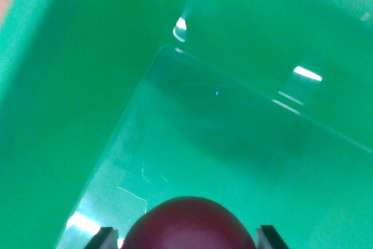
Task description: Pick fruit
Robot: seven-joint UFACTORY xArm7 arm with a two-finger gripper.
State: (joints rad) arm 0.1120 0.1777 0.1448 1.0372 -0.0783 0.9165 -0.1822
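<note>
— What's it got there, down at the bottom of the wrist view?

— A dark red, rounded fruit (189, 225), plum-coloured. The gripper (187, 238) has a black finger on each side of it, one at the wrist view's left and one at the right, and both sit tight against the fruit's flanks. So I'd say it is pinching the fruit rather than just standing around it.

— Why hold it by the sides like that?

— My guess is that a round thing rolls out of any other hold. Squeezed across its widest part, it stays centred between the fingers.

— And all that green?

— That's a green bin (70, 103), glossy plastic. Its floor spreads out ahead of the gripper and beneath it, with one wall rising on the wrist view's left and another across the far side. Bright glints of room light sit on the far wall.

— Is the fruit resting on the floor of it?

— I can't tell. The fruit's underside is cut off by the frame edge, so whether it touches the floor or hangs above it is hidden.

— Anything else in there?

— Nothing I can see ahead of the gripper, only bare floor with faint scuffs. The walls would keep the fruit from rolling off, which is likely why a bin is used at all.
</note>
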